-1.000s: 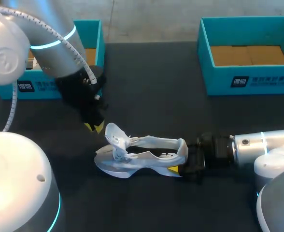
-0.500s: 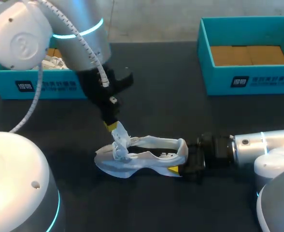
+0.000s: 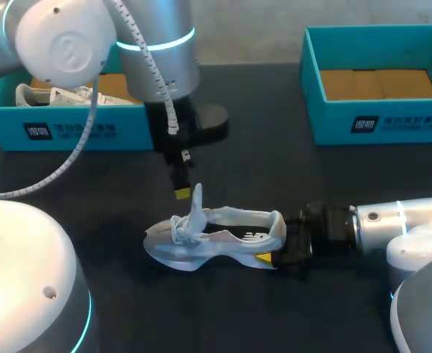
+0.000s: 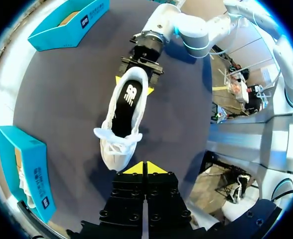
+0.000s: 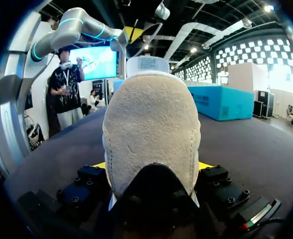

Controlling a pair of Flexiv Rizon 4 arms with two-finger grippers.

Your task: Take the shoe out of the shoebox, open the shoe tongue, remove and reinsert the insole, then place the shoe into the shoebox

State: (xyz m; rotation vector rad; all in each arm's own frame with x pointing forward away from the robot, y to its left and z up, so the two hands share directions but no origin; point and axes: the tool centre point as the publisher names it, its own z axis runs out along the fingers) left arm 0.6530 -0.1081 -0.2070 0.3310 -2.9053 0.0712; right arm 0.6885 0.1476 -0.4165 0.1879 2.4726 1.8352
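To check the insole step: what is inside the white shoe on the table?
Inside the white shoe, a dark insole lies over the heel and middle. The toe end is covered by the tongue, so it cannot be seen.

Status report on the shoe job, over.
Right gripper shut on shoe heel. Left gripper shut, beside upright tongue. Shoe on table, both shoeboxes well clear.
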